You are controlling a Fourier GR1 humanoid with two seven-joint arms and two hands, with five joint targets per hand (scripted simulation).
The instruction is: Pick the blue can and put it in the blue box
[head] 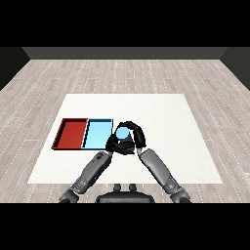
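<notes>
The blue can (122,133) stands upright just right of the light blue tray (97,128), close to its right rim. My right hand (138,137) reaches in from the right, its fingers and thumb curled round the can's top and far side. My left hand (114,143) sits low against the can's near left side with relaxed fingers and holds nothing. The can's lower part is hidden behind both hands, so I cannot tell whether it rests on the table or hangs just above it.
A red tray (70,133) lies directly left of the light blue tray, the two sharing a wall. Both trays hold nothing. The white table (161,117) stretches bare to the right and beyond the hands.
</notes>
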